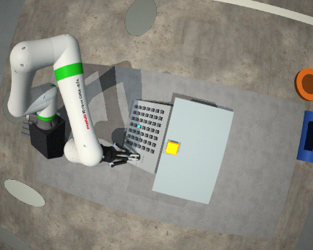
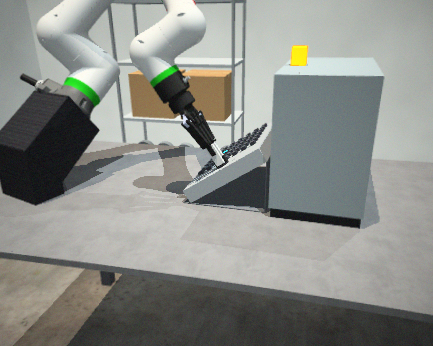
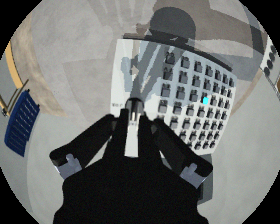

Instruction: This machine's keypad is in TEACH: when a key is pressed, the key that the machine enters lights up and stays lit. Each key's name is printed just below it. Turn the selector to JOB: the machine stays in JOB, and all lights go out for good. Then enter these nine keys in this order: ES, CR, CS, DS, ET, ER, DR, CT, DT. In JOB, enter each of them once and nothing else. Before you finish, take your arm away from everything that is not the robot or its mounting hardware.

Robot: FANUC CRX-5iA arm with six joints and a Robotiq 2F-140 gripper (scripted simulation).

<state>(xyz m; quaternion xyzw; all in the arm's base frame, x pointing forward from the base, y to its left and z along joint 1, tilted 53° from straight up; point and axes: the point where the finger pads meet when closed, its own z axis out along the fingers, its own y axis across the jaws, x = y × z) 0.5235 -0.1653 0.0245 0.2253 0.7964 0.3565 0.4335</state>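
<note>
Black gripper (image 3: 132,117) | clenched on selector knob (image 3: 134,106), centre of wrist frame, at keypad's (image 1: 149,126) bare lower-left margin | one cyan key (image 1: 139,126) lit | key grid lies up-right of fingertips | JOB turn judged pending.

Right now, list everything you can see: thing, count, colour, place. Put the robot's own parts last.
table: one, grey, under the machine and the arm.
machine cabinet: one, pale blue-grey, right half of the table.
yellow block: one, on the cabinet's top.
keypad panel: one, light grey, sloped, against the cabinet's left side.
keys: many, dark, in rows on the panel.
lit key: one, cyan, among the rows.
selector knob: one, dark, near the panel's edge, beside the keys.
shelf rack: one, grey, behind the table.
cardboard box: one, brown, on the rack.
orange ring: one, on the floor.
blue bin: one, on the floor.
arm: one, white with green bands.
base block: one, black.
claw: one, black, closed on the knob.
</note>
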